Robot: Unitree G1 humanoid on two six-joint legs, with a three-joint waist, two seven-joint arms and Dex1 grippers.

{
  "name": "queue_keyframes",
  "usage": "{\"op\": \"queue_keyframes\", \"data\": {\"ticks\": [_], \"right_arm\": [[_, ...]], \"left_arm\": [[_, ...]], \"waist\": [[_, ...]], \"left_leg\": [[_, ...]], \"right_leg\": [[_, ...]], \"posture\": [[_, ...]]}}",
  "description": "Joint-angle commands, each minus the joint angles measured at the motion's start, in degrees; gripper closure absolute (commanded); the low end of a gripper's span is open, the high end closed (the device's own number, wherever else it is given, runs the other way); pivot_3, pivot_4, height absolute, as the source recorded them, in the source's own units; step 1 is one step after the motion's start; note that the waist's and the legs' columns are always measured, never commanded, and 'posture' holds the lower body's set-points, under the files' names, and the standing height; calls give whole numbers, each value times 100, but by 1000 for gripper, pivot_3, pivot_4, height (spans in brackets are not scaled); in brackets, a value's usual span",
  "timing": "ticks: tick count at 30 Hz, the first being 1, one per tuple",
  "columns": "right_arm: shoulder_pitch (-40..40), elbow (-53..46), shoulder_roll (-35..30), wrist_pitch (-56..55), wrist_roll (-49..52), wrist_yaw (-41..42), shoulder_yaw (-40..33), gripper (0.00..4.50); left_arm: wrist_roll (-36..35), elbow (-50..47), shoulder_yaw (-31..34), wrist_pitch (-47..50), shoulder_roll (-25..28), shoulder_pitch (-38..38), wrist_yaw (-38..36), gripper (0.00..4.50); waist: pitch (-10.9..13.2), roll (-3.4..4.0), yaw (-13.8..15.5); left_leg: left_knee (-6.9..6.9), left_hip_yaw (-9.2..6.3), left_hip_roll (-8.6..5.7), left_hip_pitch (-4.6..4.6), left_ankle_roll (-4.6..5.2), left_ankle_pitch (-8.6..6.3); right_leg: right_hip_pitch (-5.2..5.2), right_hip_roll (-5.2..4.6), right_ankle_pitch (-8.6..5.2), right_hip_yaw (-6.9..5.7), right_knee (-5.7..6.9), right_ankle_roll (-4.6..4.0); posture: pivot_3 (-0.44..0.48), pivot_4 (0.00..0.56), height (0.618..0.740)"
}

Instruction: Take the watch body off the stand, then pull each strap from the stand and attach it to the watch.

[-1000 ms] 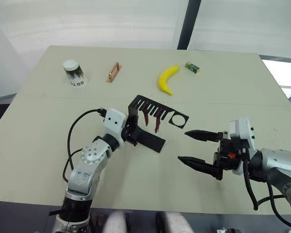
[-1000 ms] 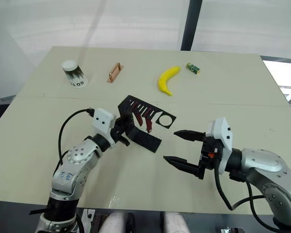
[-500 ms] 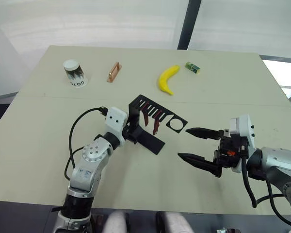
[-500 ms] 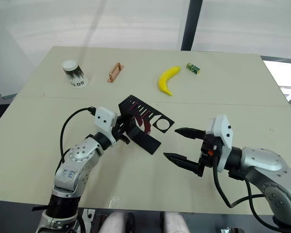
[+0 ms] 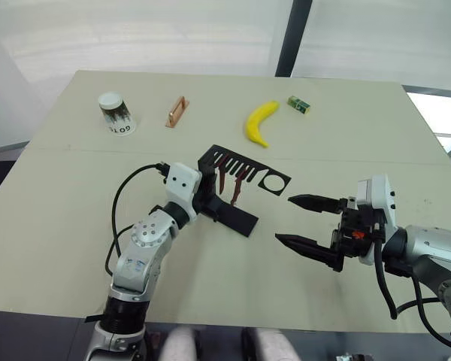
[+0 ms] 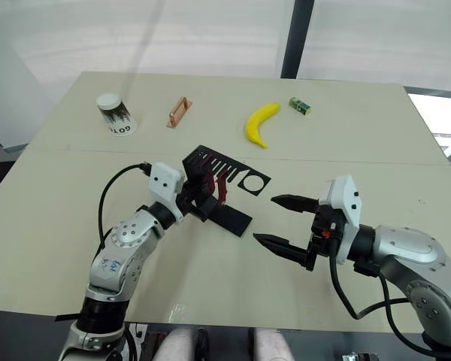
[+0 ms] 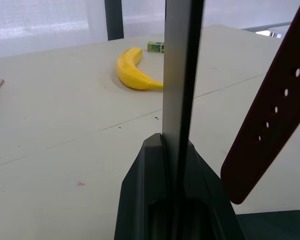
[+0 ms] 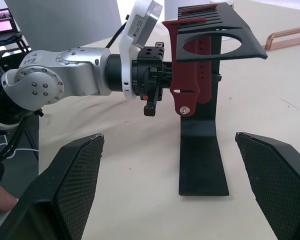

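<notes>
The black stand (image 5: 238,219) sits mid-table, its comb-slotted top arm (image 5: 245,168) ending in an empty round hole. Two maroon straps (image 5: 234,187) hang from the slots, and they also appear as straps (image 8: 192,85) in the right wrist view. My left gripper (image 5: 204,198) is shut on the stand's upright (image 7: 179,75), which runs up between its fingers (image 7: 152,200). One strap (image 7: 274,111) hangs just beside that upright. My right gripper (image 5: 284,219) is open, a short way right of the stand and facing it, touching nothing. The watch body is out of view.
Along the far side of the table lie a banana (image 5: 260,122), a small green block (image 5: 298,104), a copper handle-like bar (image 5: 176,112) and an upturned paper cup (image 5: 115,113). Bare tabletop (image 5: 75,195) lies to the left and toward the front edge.
My left wrist has moved slightly away, turning the stand a little. The right gripper stays open and has drifted slightly farther from me.
</notes>
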Motion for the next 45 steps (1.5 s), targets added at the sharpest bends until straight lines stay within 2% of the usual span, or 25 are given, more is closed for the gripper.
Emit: {"op": "queue_keyframes", "data": {"ticks": [1,7,14,16,18,20,24,31,36,45], "right_arm": [[-196,-96,21,-60,-30,-165,-6,0],[-602,-25,304,-2,-523,-806,421,0],[-1370,160,990,419,-1188,-1941,1173,0],[-1626,160,1407,530,-1599,-2545,1490,0],[-1943,236,2150,893,-1753,-3405,1659,0],[-2141,304,2615,1132,-1888,-3804,1762,0],[-2494,634,3128,1166,-2431,-4269,1985,0],[-2776,1208,3766,907,-3228,-4592,2351,0],[-3023,1691,4330,758,-3496,-4677,2336,0],[-3369,2233,4783,363,-3945,-4622,2309,0]], "left_arm": [[73,-232,104,-28,-78,-241,186,4448],[216,-115,326,319,-308,-567,746,4448],[542,827,670,457,-777,-1205,1736,4448],[715,1182,611,431,-865,-1453,1947,4448],[807,1500,601,357,-1022,-1643,2191,4448],[843,1664,597,285,-1132,-1695,2308,4448],[1019,1910,485,-180,-1292,-1637,2514,4448],[1136,2052,379,-501,-1432,-1578,2588,4448],[1203,1859,341,-492,-1488,-1365,2589,4448],[1386,1570,162,-583,-1575,-1131,2631,4448]], "waist": [[1,-2,-6],[6,-10,-7],[6,-12,-4],[6,-13,-2],[5,-15,-13],[3,-15,-9],[-2,-18,-10],[-3,-19,-20],[-3,-18,-25],[-5,-19,-29]], "left_leg": [[0,0,0,0,0,0],[-1,0,1,-4,0,0],[2,0,3,-14,-2,1],[3,-1,1,-16,-2,1],[3,-1,1,-20,-4,2],[4,1,2,-23,-7,4],[24,4,1,-81,-11,7],[27,2,0,-87,-11,7],[27,2,0,-86,-12,7],[26,1,-1,-86,-12,7]], "right_leg": [[0,0,0,0,0,0],[-7,1,0,0,1,0],[-19,-1,0,-2,7,1],[-22,-3,0,-3,9,1],[-29,-5,0,-3,13,1],[-38,-6,0,-2,23,1],[-113,-12,1,-5,95,1],[-120,-16,0,-9,104,1],[-120,-16,0,-10,108,0],[-121,-19,0,-13,108,0]], "posture": [[0,150,740],[0,150,740],[0,150,740],[0,150,740],[0,150,740],[0,150,740],[0,150,740],[0,150,740],[0,150,740],[0,150,740]]}}
